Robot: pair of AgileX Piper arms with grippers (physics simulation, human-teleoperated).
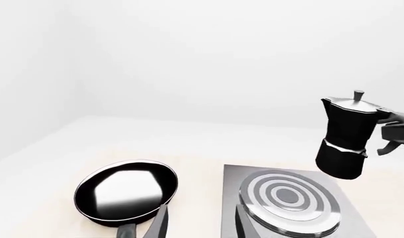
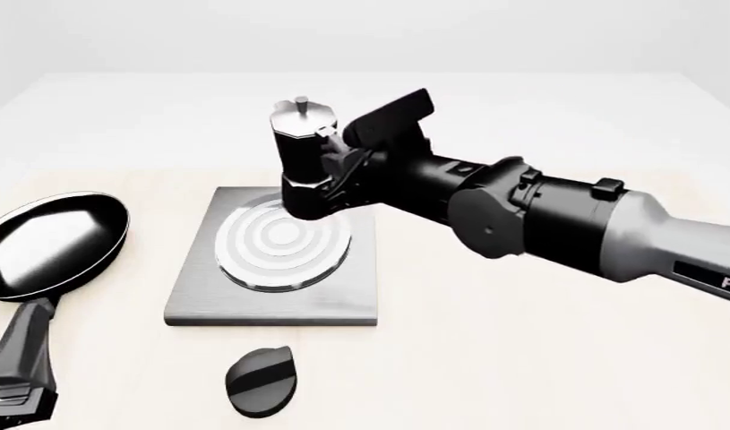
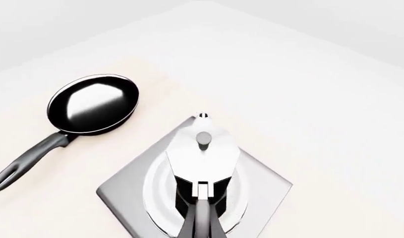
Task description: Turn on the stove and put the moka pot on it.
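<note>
— Where is the moka pot (image 2: pixel 304 161) found?

— It is held upright in the air over the far part of the stove (image 2: pixel 275 305), above the ring burner (image 2: pixel 281 244); in the left wrist view a clear gap is seen between its base and the plate. From the right wrist view it is seen from above, lid knob uppermost, over the burner rings.

— How is it held?

— Its side handle is clamped by the right gripper (image 2: pixel 340 166), whose fingers are closed on it. The right arm (image 2: pixel 544 219) is stretched in from the right.

— And the left gripper?

— Only a dark part of it is shown at the lower left of the front view (image 2: pixel 12 399), beside the frying pan's handle. Whether its fingers are parted cannot be told.

— What else is on the table (image 2: pixel 556 358)?

— A black frying pan (image 2: pixel 48 242) is laid left of the stove, apart from it. The black oval knob (image 2: pixel 261 381) is placed just in front of the plate's near edge, untouched by either arm.
</note>
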